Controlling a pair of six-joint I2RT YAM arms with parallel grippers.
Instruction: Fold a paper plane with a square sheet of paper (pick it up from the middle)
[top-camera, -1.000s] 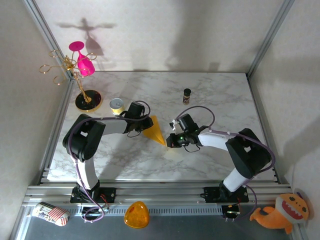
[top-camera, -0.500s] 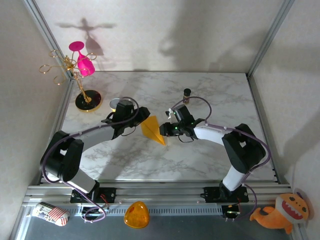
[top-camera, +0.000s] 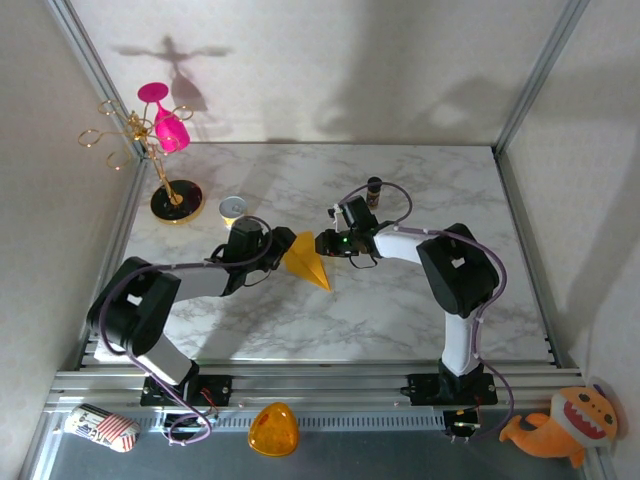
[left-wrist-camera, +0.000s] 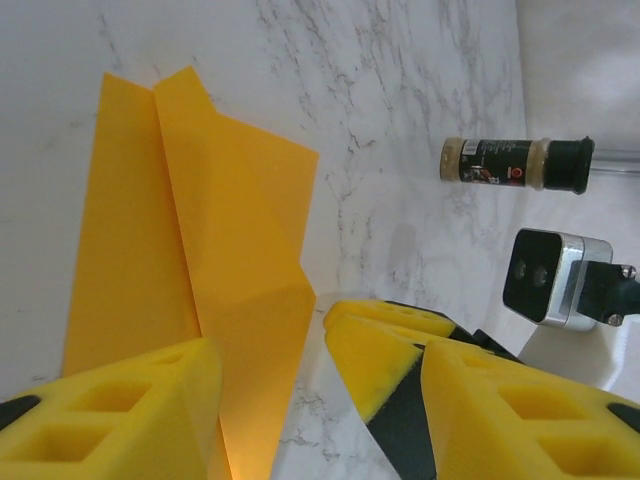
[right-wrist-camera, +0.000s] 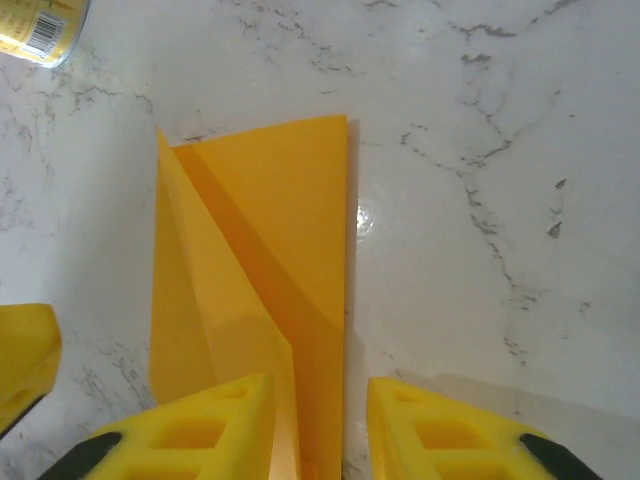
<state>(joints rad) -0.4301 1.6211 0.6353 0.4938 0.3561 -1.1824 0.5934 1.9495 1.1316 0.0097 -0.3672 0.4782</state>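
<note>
Where the two arms meet near the middle of the surface, the left end effector stands with its yellow pads spread wide. One pad sits over the edge of the sheet of paper and the other over bare marble. At the paper's 2 o'clock, the right end effector has its pads slightly parted. The sheet's straight edge runs into the gap between them, so nothing is pinched. The sheet lies flat as a creased orange-yellow wedge, its tip aimed at 5 o'clock in the overhead view. A small spice bottle stands at 1 o'clock from the right end effector, and a yellow tin at 10 o'clock from the left one.
</note>
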